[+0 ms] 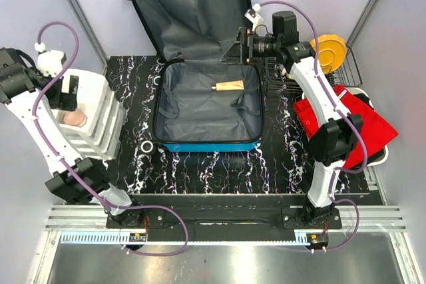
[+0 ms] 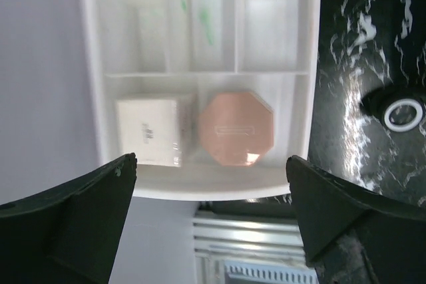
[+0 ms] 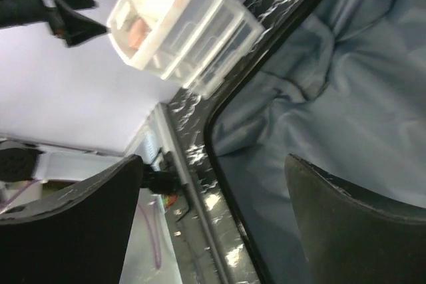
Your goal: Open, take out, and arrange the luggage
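On the marbled table, lining of the luggage could be pinched with the beige tube by the wide-open right gripper; the left gripper is spread wide too

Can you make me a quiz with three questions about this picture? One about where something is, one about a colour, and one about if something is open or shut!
1. The suitcase is: A) zipped shut B) open C) upside down.
2. The cloth on the right is: A) green B) white C) red.
3. The pink eight-sided case sits: A) in the white bin B) in the suitcase C) on the cloth.

Answers: B, it lies wide open with its grey inside showing; C, it is bright red; A, it lies in a bin compartment beside a white box.
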`<action>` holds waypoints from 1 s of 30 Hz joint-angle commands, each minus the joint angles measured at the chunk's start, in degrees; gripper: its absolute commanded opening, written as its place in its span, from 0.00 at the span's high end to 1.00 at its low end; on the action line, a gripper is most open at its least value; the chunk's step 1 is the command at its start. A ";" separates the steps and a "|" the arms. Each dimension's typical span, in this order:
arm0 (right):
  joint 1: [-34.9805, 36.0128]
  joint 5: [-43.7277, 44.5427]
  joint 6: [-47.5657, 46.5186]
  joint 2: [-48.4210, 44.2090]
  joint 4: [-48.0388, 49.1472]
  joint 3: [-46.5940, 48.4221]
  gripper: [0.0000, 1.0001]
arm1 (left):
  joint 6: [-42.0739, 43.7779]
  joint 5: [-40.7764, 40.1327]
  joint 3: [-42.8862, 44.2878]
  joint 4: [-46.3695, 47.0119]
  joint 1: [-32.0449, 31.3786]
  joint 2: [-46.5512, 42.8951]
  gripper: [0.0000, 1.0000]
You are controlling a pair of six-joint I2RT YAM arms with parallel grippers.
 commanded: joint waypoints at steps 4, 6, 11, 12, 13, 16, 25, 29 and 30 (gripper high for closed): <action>1.22 20.70 -37.59 12.94 -28.09 22.98 0.14 | 0.46 9.08 12.42 -6.95 -3.80 -2.92 0.01; 1.93 27.38 -44.14 17.24 -31.70 28.09 0.19 | 0.29 10.76 9.71 -6.52 -6.78 -5.72 0.01; 5.00 37.16 -64.45 21.39 -31.72 25.30 0.33 | -3.40 14.01 2.06 -2.65 -11.63 -10.04 0.01; 5.44 39.18 -68.47 21.84 -30.94 24.68 0.34 | -3.93 14.89 1.53 -2.39 -12.42 -10.22 0.01; 5.71 39.90 -69.90 22.19 -30.41 23.46 0.36 | -4.89 16.38 0.91 -2.30 -12.77 -10.31 0.01; 6.50 40.43 -73.25 23.51 -26.72 21.26 0.43 | -7.26 16.92 0.03 -1.77 -14.53 -10.14 0.01; 10.02 43.06 -80.38 28.60 -17.76 17.47 0.46 | -10.52 16.57 -0.59 -1.77 -16.47 -8.20 0.01; 11.16 47.97 -80.47 30.97 -12.84 17.82 0.49 | -10.79 16.13 -1.91 -1.59 -17.87 -9.25 0.01; 11.51 49.03 -80.47 31.42 -11.78 17.82 0.50 | -10.79 15.78 -2.26 -1.50 -18.05 -9.52 0.01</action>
